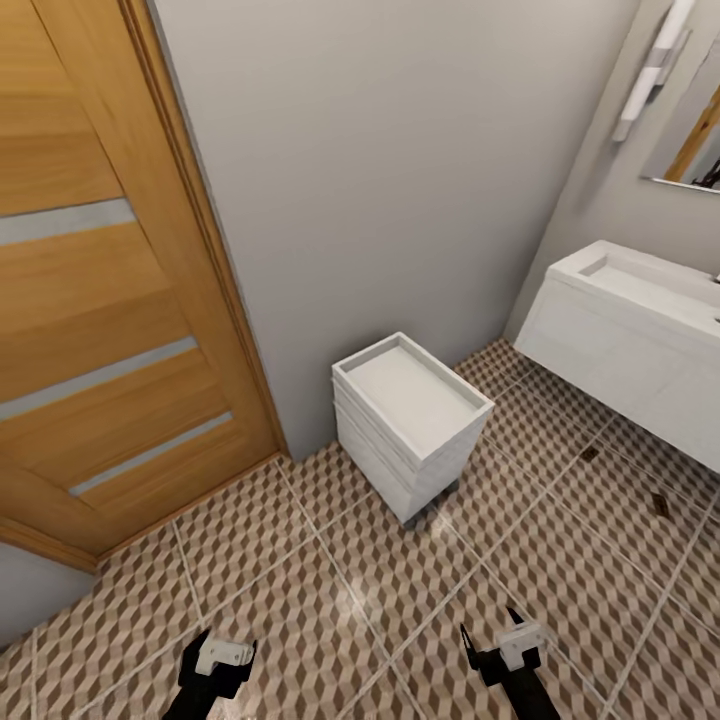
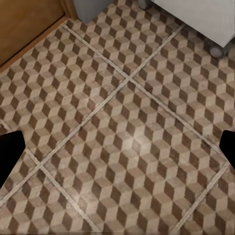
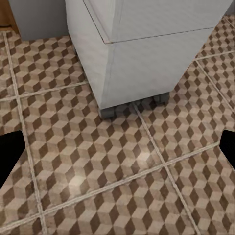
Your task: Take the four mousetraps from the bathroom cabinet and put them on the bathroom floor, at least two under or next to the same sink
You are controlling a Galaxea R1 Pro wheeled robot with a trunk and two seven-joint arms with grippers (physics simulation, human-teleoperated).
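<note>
Right now 2 small brown mousetraps (image 1: pixel 590 453) are lying flat on the bathroom floor (image 1: pixel 560 560), just in front of the white vanity under the bathroom sink (image 1: pixel 640 275), well apart from both arms. Prob. v. light, stiff boards w/ wire bits, too small to make out; I'd be pinching across the short edges. Left gripper (image 1: pixel 222 655) and right gripper (image 1: pixel 497 637) are hanging low w/ jaws spread, gripping nothing. White wheeled drawer unit (image 1: pixel 410 425) is standing by the wall.
</note>
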